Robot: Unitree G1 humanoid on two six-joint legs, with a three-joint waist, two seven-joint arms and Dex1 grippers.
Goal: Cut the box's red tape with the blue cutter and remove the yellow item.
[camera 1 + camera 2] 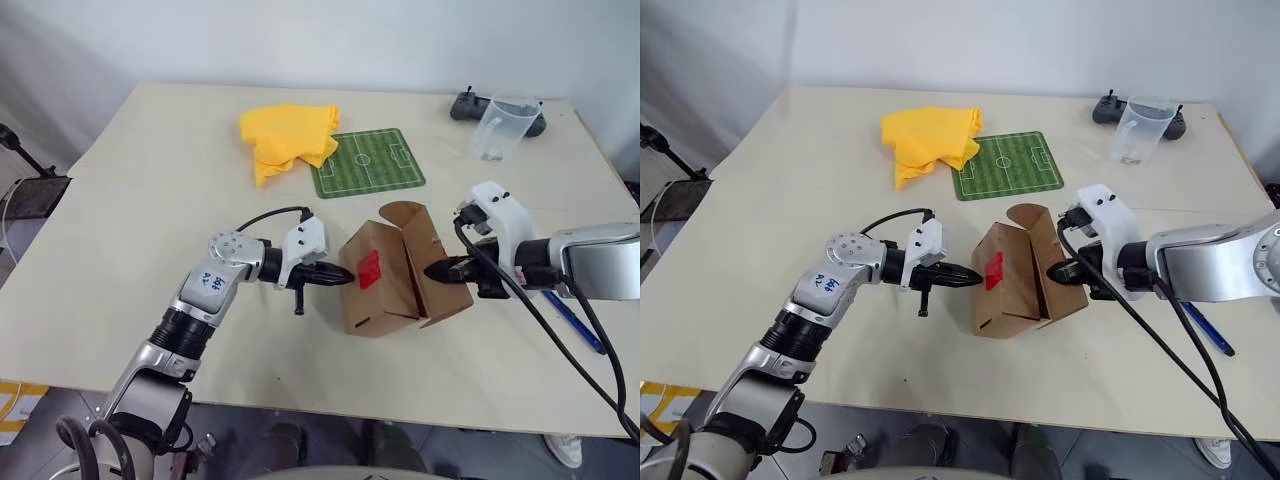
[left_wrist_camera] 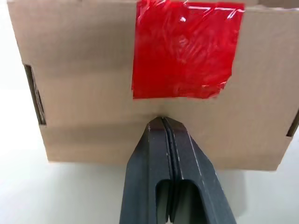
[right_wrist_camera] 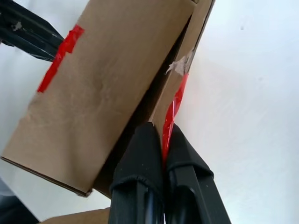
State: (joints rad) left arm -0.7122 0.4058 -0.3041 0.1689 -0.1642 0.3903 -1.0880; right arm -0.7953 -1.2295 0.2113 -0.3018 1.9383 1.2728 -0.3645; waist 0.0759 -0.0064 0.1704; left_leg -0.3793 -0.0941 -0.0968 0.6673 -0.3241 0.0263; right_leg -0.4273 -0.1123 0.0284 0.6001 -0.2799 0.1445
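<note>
Standing between both grippers, the box meets the shut left gripper (right gripper pinches its flap).

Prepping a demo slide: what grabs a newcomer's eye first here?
The box mid-table between both arms, a flap swung open, with red tape on its side. The left gripper, shut, presses that taped side; the right gripper pinches the open flap. Behind lies a yellow cloth.
</note>
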